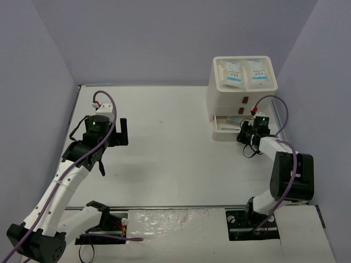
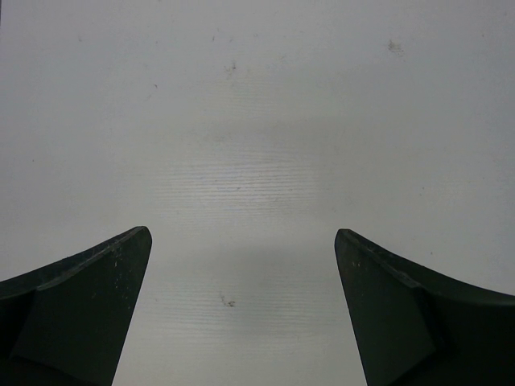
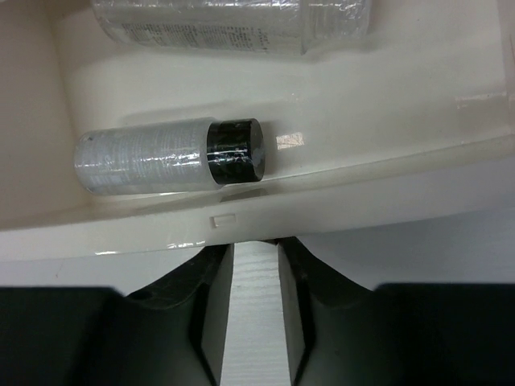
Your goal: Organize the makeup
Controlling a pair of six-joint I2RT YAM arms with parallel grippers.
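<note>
Directly ahead of the right claw, just past its fingertips, a small clear vial with a black cap lies on its side in the open bottom drawer of the white three-drawer box. A second vial lies beyond it, deeper in. The claw's fingers stand narrow, a slit of table showing between them and their tips at the drawer's front lip; whether they nip that lip cannot be told. Assessment: the vial is light, rigid and round, its glossy wrap likely slippery, so it may roll or squirt out. Grip it across mid-body, square to its length, with modest force. Two white sachets rest atop the box, above the claw. They look flat and pliant and are best pinched by an edge. The left claw stands wide over bare table and holds nothing.
</note>
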